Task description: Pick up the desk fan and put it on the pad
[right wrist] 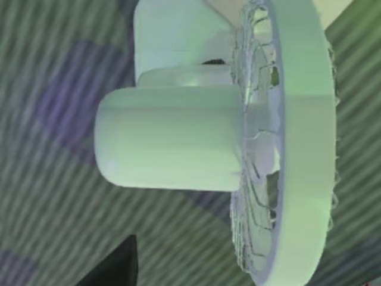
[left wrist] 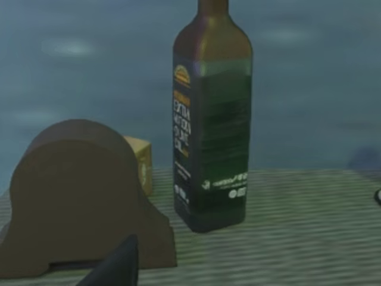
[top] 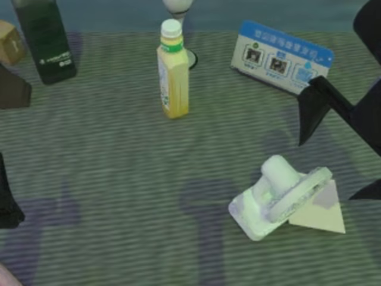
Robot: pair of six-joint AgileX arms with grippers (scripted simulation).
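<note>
The desk fan (top: 280, 193) stands at the right front part of the table (top: 119, 179), with its round ring guard turned toward the right and its flat base on the table just left of the pad. The right end effector (top: 315, 113) is above the table, behind the fan and apart from it; whether its fingers are spread or closed, I cannot tell. In the right wrist view the fan's motor housing (right wrist: 166, 140) fills only the middle left part of the picture. The left end effector (top: 9, 205) is at the left edge, parked, and its state I cannot tell. A yellow juice bottle (top: 172, 71), a dark bottle (top: 44, 39) and a blue sign card (top: 280, 56) stand farther back.
</note>
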